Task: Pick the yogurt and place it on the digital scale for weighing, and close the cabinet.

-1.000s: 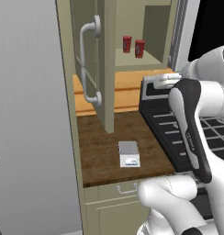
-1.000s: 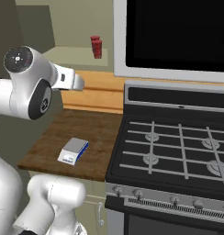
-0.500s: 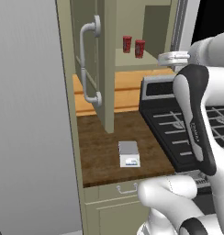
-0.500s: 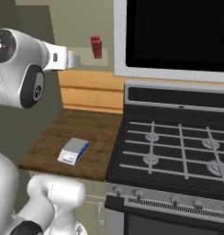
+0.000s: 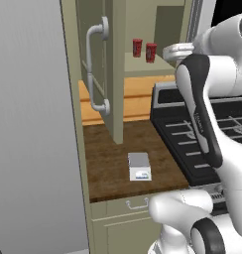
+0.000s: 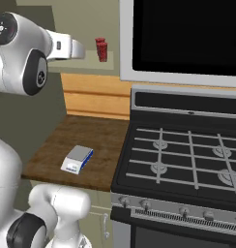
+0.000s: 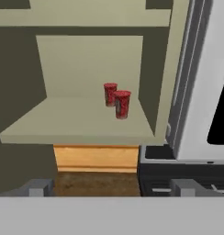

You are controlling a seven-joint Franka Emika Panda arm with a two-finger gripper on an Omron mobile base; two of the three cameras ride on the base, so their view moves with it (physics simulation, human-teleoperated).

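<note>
We see the yogurt (image 7: 122, 104) mid-frame on the cabinet (image 5: 100, 69) shelf, the digital scale (image 5: 139, 166) lower on the counter (image 5: 108, 158), our tool (image 7: 111, 188) spread wide and empty

White arm with dark joints

Glossy white rounded links (image 5: 227, 149) meet at black joint discs with grey centres (image 6: 37, 73); a black band with faint lettering runs down one link (image 5: 200, 119).

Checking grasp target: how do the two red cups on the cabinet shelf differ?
The nearer red cup stands closer to the shelf's front edge and to the right; the farther red cup sits behind it to the left, partly overlapped and smaller in the hand view. Both are upright, red, tapered, same look.
</note>
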